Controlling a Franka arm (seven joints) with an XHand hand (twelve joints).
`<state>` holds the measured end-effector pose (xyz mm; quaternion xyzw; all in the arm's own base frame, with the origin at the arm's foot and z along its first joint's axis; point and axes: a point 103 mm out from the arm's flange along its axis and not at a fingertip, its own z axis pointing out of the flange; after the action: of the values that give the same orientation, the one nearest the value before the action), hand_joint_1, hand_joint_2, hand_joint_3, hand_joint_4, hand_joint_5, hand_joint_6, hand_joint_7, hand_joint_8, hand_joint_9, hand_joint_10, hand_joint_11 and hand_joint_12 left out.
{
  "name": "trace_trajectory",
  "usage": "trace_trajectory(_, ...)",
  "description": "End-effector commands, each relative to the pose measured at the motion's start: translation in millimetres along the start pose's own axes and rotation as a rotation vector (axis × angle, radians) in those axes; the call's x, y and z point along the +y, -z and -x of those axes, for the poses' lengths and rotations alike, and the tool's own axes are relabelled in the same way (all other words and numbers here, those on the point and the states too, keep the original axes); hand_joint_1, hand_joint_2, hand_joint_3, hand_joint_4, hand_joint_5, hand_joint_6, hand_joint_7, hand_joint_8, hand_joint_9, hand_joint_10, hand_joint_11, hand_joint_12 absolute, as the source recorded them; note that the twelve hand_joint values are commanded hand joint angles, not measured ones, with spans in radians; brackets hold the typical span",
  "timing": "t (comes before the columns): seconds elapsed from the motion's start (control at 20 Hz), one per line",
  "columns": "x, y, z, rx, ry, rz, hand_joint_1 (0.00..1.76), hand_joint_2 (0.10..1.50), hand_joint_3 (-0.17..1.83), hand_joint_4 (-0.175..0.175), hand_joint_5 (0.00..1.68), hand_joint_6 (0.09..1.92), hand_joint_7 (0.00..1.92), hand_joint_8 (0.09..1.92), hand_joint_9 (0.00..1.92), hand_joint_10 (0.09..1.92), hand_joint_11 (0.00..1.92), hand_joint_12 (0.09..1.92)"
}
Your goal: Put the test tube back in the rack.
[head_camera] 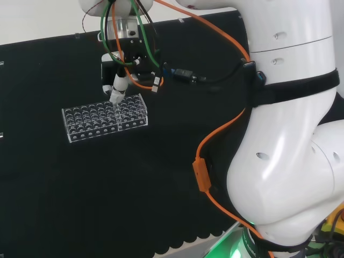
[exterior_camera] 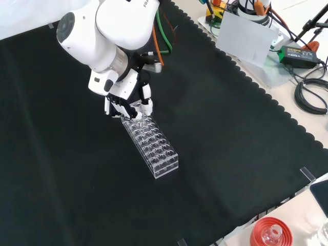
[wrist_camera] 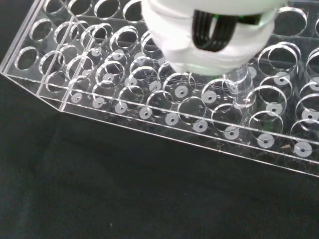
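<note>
Hand (exterior_camera: 125,105) over the far end of the clear rack (exterior_camera: 151,144), fingers curled downward.

Front view, left to right: the hand hangs at the rack's upper-left end, fingertips just above the holes; the rack runs down and right across the black tabletop (exterior_camera: 230,128). In the head view the hand (head_camera: 119,88) sits above the rack (head_camera: 105,118), right of its middle. Whether a test tube is pinched there, I cannot tell; in the wrist view something clear and tube-like shows faintly under the hand (wrist_camera: 209,30), over the rack (wrist_camera: 149,99).

glossy white arm (head_camera: 285,134), orange cable (head_camera: 215,134), black-and-white hand (exterior_camera: 125,102).
</note>
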<state>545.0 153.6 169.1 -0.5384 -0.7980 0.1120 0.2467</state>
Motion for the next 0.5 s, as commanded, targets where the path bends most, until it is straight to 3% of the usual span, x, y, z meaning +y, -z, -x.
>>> trace_trajectory(0.05, -1.1, 1.2, -0.2, 0.010, 0.004, -0.001, 1.30, 0.79, 0.44, -0.175, 1.19, 0.70, 1.25, 0.69, 1.18, 0.67, 0.45, 1.41)
trace_trajectory(0.35, -1.6, 1.7, 0.3, 0.020, 0.004, -0.017, 1.29, 0.99, 0.10, -0.175, 1.10, 0.79, 1.16, 0.77, 1.03, 0.77, 0.31, 1.48)
trace_trajectory(0.5, -2.5, 2.3, 0.5, 0.029, 0.004, -0.025, 1.30, 0.92, 0.04, -0.126, 0.95, 0.82, 1.18, 0.66, 0.94, 0.80, 0.23, 1.50)
